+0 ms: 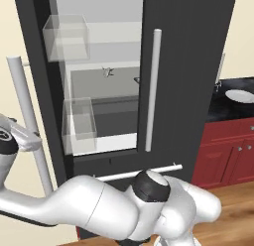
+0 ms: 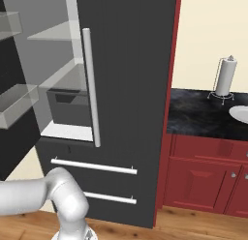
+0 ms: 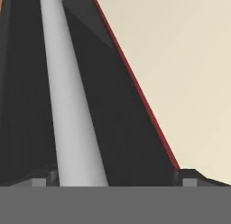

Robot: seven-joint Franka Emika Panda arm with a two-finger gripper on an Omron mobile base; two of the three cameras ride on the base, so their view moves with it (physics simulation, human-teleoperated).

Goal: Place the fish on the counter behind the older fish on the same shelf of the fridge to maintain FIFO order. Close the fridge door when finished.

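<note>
1. Black fridge (image 1: pixel 188 66) stands with its left door (image 1: pixel 34 106) swung open and its right door shut; the open door's silver handle (image 1: pixel 27 121) runs upright at 9 o'clock in the left base view.
2. Open room lies between the swung door's edge and the shut door's long handle (image 1: pixel 152 91); the white arm's elbow crosses low in front of the drawers (image 2: pixel 94 181).
3. Grey glass shelf (image 1: pixel 101 84) spans the lit inside. On it the small spiky dark fish (image 1: pixel 107 71) lies toward the back, at about 12 o'clock of the shelf, and the tip of a smooth silvery fish (image 1: pixel 137 80) shows at 3 o'clock, partly cut off by the shut door's edge. The two are apart.
4. Two clear bins (image 1: pixel 67 37) hang on the open door's inner side, one above the other; nothing can be seen in either.
5. Right base view adds the black marble counter (image 2: pixel 198 113) at 3 o'clock, with a paper towel roll (image 2: pixel 225 77) and the rim of a white plate (image 2: pixel 240 113), over red cabinets (image 2: pixel 203 171).
6. Hand view looks close along a silver bar handle (image 3: pixel 67 96) against a black door; the gripper (image 3: pixel 110 180) has its fingertips (image 3: pixel 187 177) wide apart, and the bar rises between them nearer the left tip, which is just beside it, whether touching I cannot tell.
</note>
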